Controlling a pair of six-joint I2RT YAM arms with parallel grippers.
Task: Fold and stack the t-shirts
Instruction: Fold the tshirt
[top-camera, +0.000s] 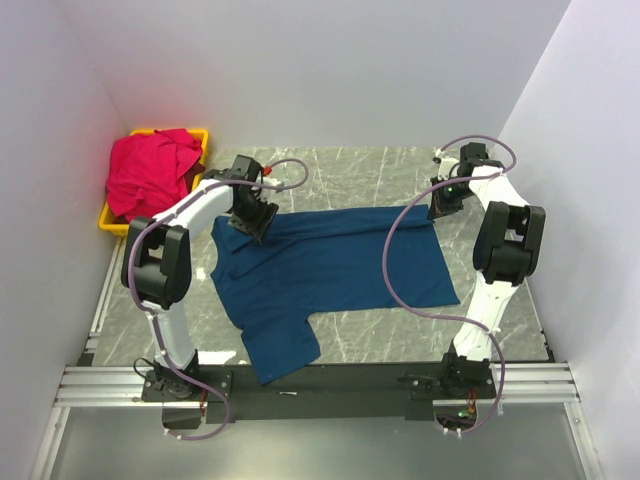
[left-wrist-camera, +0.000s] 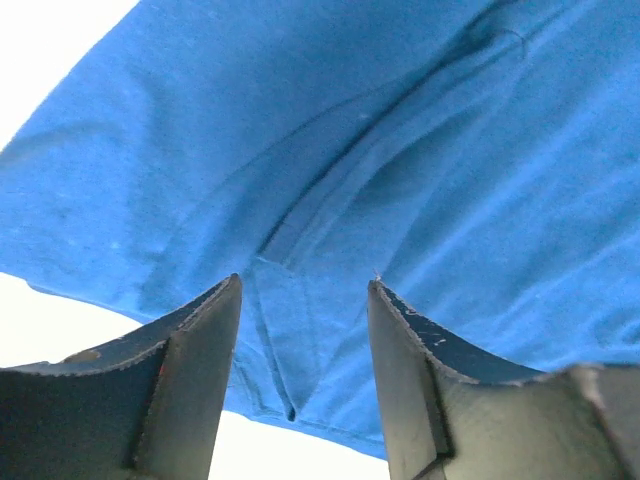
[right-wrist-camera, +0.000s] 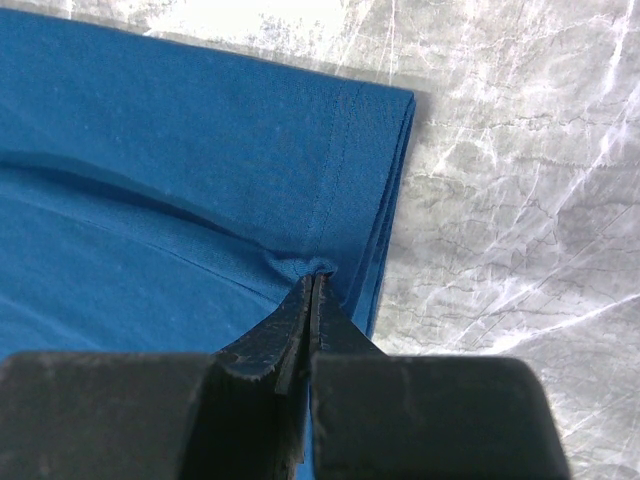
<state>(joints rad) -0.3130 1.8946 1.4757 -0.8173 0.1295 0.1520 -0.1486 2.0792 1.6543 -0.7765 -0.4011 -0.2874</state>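
Observation:
The navy blue t-shirt (top-camera: 330, 275) lies spread on the marble table, one sleeve reaching the near edge. My left gripper (top-camera: 252, 222) is open over its far left corner; in the left wrist view the fingers (left-wrist-camera: 200, 380) straddle a cloth fold (left-wrist-camera: 285, 340) without closing on it. My right gripper (top-camera: 442, 203) is shut on the shirt's far right edge; the right wrist view shows the jaws pinching a small pucker of blue cloth (right-wrist-camera: 305, 266) by the hem. The red-pink t-shirt (top-camera: 152, 172) lies crumpled in the yellow bin.
The yellow plastic bin (top-camera: 112, 222) stands at the far left by the wall. White walls close the table on left, back and right. Marble table top (top-camera: 480, 260) shows to the right of the shirt. Purple cables loop over both arms.

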